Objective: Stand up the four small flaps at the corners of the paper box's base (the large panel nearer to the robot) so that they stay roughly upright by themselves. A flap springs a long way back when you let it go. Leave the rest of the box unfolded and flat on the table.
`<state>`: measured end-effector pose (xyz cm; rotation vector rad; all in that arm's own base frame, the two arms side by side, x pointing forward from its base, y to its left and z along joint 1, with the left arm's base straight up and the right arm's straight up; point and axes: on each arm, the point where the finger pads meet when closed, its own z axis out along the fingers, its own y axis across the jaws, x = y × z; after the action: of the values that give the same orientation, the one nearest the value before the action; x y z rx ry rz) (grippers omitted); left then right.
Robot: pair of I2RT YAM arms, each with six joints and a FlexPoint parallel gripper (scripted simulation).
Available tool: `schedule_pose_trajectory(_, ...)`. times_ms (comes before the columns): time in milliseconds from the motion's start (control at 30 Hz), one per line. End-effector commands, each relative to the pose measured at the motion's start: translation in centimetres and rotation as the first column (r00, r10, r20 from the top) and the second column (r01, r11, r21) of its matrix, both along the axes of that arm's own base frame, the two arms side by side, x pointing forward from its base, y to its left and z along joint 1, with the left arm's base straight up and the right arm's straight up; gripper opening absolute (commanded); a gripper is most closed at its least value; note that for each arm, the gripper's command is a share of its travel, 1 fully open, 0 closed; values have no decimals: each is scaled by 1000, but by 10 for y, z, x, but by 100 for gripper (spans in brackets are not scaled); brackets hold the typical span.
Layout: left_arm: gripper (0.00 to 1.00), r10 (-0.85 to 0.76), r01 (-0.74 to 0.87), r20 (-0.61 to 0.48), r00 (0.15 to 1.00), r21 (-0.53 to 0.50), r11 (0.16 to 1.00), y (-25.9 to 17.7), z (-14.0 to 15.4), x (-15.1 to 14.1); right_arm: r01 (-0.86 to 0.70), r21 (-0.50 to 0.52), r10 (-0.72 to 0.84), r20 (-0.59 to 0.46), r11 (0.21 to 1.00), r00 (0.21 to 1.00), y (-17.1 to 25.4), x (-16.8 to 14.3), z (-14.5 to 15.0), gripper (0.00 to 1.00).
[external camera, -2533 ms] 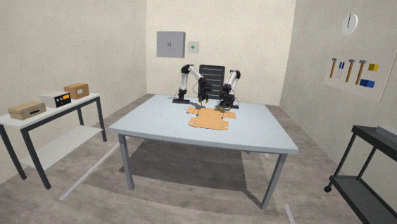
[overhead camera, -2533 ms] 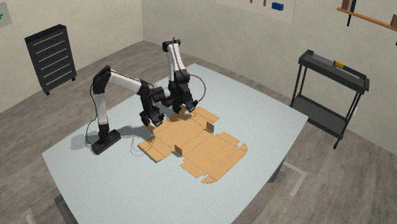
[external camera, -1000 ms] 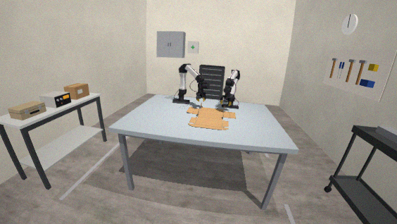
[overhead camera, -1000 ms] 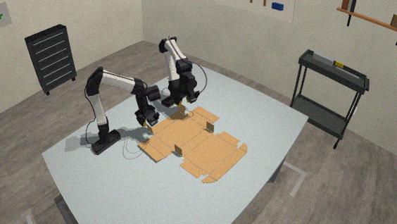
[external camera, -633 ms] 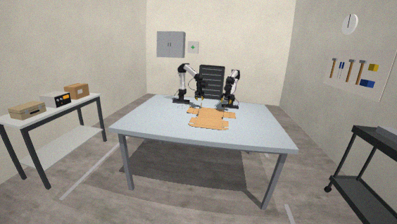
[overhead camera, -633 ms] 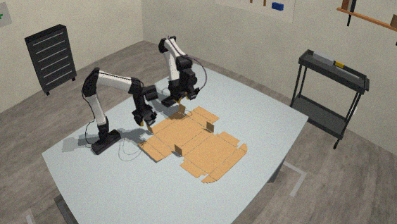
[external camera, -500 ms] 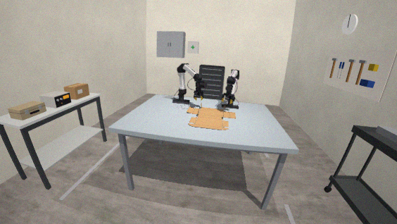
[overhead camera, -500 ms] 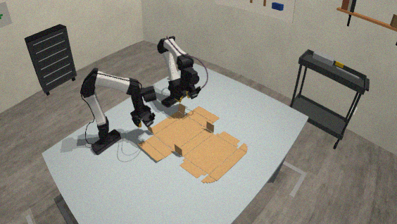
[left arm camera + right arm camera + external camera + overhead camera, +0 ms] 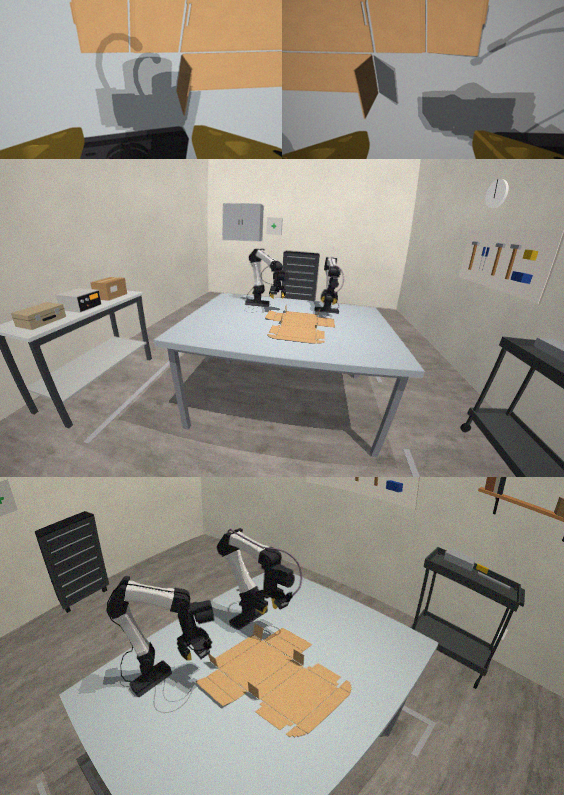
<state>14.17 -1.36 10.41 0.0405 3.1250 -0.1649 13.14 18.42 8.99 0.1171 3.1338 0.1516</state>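
The paper box (image 9: 300, 694) (image 9: 299, 334) lies unfolded on the table. Its four small base flaps stand roughly upright: the near-left flap (image 9: 258, 631) (image 9: 184, 85), the near-right flap (image 9: 213, 660) (image 9: 366, 86), the far-left flap (image 9: 298, 657) and the far-right flap (image 9: 253, 691). My left gripper (image 9: 269, 608) (image 9: 137, 132) is open and empty, above the table on the robot side of the near-left flap. My right gripper (image 9: 195, 655) (image 9: 277, 295) (image 9: 421, 137) is open and empty, above the table beside the near-right flap. Neither gripper touches a flap. The far flaps' exact lean is too small to tell.
The box's side panels (image 9: 220, 688) (image 9: 295, 639) lie flat beside the base. The arms' bases (image 9: 151, 678) (image 9: 245, 619) stand at the table's robot-side edge. Shadows of the arms fall around the grippers. A dark cart (image 9: 470, 577) stands beyond the table.
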Motion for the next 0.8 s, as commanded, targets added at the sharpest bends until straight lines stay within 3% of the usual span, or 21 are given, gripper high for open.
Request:
schedule_pose_trajectory(0, 77, -36, 36, -15, 999, -8, 999, -3, 0, -5, -9, 24, 8, 14, 1000, 1000, 11, 3, 7, 74)
schedule_pose_trajectory(767, 77, -22, 22, 3, 1000, -3, 1000, -3, 1, 0, -7, 35, 7, 25, 999, 1000, 16, 5, 9, 77)
